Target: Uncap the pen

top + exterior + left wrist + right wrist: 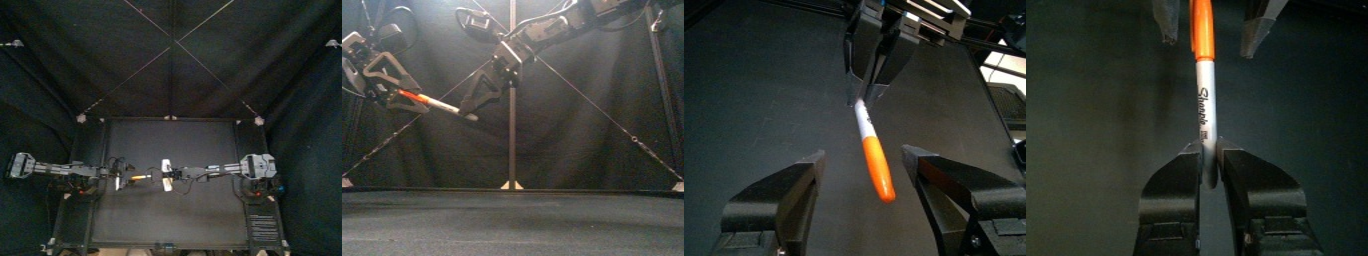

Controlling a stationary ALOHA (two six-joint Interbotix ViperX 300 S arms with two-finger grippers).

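Note:
A marker pen point(433, 103) with an orange cap point(879, 170) and a white printed barrel point(1204, 95) hangs in the air above the table, slightly tilted. My right gripper point(1209, 152), reaching in from the right, is shut on the barrel's end; it also shows in the left wrist view point(871, 85). My left gripper point(865, 160) stands open, one jaw on each side of the orange cap with a clear gap on both sides. From above, the left gripper point(123, 178) and the right gripper point(155, 178) meet left of the table's middle.
The black table point(174, 215) lies bare below the pen. Both arms are held high over it, with the black curtain point(583, 130) behind.

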